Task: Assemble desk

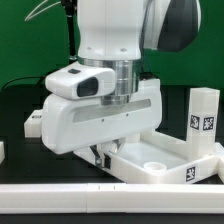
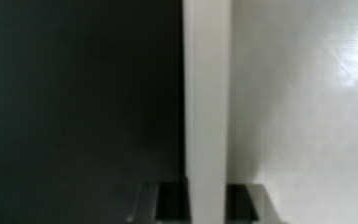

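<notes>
Gripping the rim of one white tabletop (image 1: 165, 172) with one gripper (image 2: 206, 200).

Its two fingers (image 2: 167, 200) sit one on each side of the thin rim wall and pinch it. The tabletop lies flat on the dark table (image 1: 15, 105), toward the exterior view's right. One leg (image 1: 205, 115) with tags stands upright near its far corner. One more white piece (image 1: 35, 120) shows on the exterior view's left; it may be a second leg.
</notes>
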Available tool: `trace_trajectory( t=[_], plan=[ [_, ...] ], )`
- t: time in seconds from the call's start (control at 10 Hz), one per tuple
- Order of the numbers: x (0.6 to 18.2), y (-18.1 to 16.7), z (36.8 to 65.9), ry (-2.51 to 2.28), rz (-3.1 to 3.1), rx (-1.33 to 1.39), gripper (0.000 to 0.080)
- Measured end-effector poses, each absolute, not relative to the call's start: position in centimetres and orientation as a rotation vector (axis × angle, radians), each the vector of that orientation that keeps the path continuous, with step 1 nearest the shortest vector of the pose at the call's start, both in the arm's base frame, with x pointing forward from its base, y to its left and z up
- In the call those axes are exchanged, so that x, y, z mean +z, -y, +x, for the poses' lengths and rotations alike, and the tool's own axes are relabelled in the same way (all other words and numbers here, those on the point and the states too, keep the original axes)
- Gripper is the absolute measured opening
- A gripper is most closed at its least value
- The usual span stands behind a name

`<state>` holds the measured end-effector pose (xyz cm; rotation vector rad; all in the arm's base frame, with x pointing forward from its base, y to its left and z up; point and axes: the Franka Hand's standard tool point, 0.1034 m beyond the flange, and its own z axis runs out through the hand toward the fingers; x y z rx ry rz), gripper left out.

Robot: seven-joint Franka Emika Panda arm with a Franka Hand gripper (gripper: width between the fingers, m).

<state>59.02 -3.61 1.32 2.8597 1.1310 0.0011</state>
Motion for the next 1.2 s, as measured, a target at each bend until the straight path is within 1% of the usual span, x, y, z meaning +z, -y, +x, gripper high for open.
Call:
trace_trajectory(
  t=[0.1, 0.2, 0.6, 0.7, 0.8, 1.1, 1.2],
  plan=[
    [1.3, 3.4, 59.6, -1.210, 2.790, 0.022, 0.0051],
    [1.2, 3.5, 59.3, -1.222, 2.769, 0.056, 0.0052],
    [1.3, 4.1, 59.3, -1.519, 2.606, 0.023, 0.0054],
    [1.5, 3.9, 59.6, -1.619, 2.533, 0.018, 0.0054],
    [2.2, 2.9, 61.1, -1.758, 2.417, 0.041, 0.0054],
    [4.1, -0.3, 64.4, -1.988, 2.175, 0.097, 0.0053],
    [3.8, -1.2, 64.4, -2.005, 2.169, 0.112, 0.0052]
  ],
)
